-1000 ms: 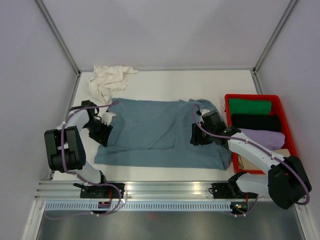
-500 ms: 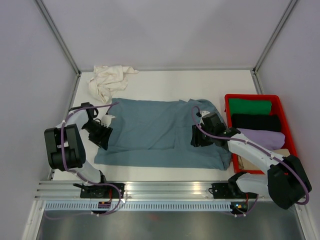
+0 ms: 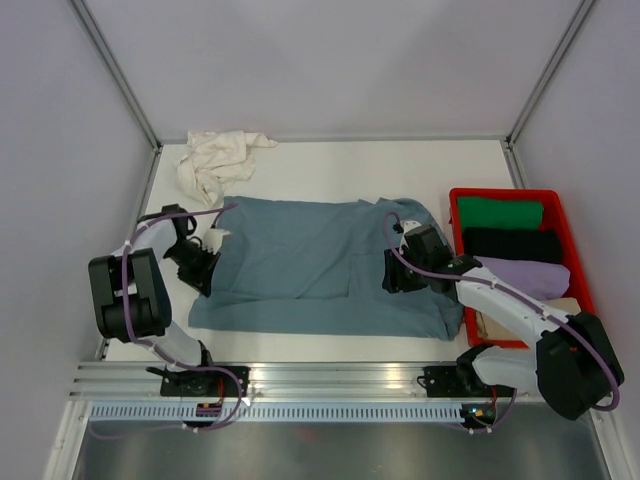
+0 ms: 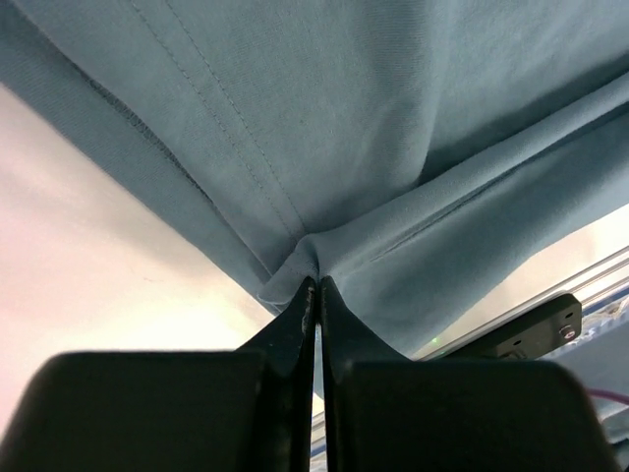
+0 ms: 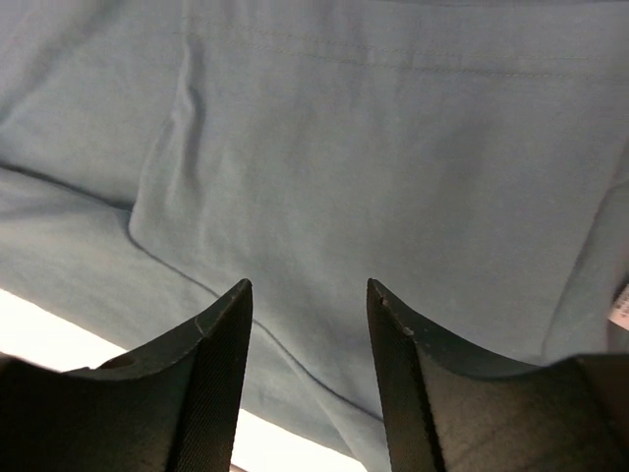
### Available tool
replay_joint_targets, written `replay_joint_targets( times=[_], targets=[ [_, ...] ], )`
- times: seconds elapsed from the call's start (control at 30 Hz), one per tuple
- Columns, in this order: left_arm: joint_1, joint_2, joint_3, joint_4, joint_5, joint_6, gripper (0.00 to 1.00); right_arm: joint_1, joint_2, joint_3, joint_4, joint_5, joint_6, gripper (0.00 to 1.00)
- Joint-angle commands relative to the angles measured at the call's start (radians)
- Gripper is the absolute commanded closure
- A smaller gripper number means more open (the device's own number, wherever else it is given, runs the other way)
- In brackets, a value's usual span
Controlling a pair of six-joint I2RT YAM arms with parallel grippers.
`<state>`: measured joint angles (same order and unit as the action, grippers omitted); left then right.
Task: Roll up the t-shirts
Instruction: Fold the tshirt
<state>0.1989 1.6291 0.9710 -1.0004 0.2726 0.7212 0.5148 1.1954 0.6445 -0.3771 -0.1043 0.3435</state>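
Now clamped on the left edge, with the right claw yet to bite

Tightly clenched, the left gripper [image 4: 314, 287] has a small peak of the blue-grey t-shirt [image 3: 300, 270] nipped between its jaws at the shirt's left edge, close by the hem stitching, and creases fan out from the pinch. The right gripper [image 5: 310, 295] stands parted over the shirt's right half with nothing between its jaws; whether its tips touch the cloth I cannot tell.

The shirt lies spread on the table [image 3: 420, 165] between the two arms, its right end bunched just beside the red crate [image 3: 455, 195]. The cream-white t-shirt [image 3: 212, 162] sits crumpled at the far left corner, apart.

The step in hand looks like securing both sides before folding or rolling. To do it well, the right claw should close on a matching edge — same layers — before either arm lifts. Then both should move together and low, keeping even tension. A one-sided pull would likely drag the shirt askew.
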Motion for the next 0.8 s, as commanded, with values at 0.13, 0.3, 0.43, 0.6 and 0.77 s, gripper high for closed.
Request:
replay_joint_targets(
  times=[0.13,0.3,0.43,0.6,0.77],
  targets=[
    [0.004,-0.104,0.041,0.002,0.046,-0.035,0.98,-0.036,0.139,0.142,-0.086,0.304,0.043,0.39],
    [0.004,-0.104,0.037,0.002,0.069,-0.035,0.98,-0.128,0.197,0.167,-0.014,0.325,0.025,0.38],
    [0.002,-0.097,0.048,0.002,0.076,-0.042,0.98,-0.159,0.283,0.220,0.029,0.308,-0.020,0.38],
    [0.002,-0.101,0.061,0.000,0.077,-0.039,0.98,-0.174,0.358,0.244,0.082,0.281,-0.086,0.41],
    [0.002,-0.098,0.057,0.002,0.076,-0.042,0.98,-0.188,0.434,0.270,0.098,0.305,-0.100,0.42]
  ],
)
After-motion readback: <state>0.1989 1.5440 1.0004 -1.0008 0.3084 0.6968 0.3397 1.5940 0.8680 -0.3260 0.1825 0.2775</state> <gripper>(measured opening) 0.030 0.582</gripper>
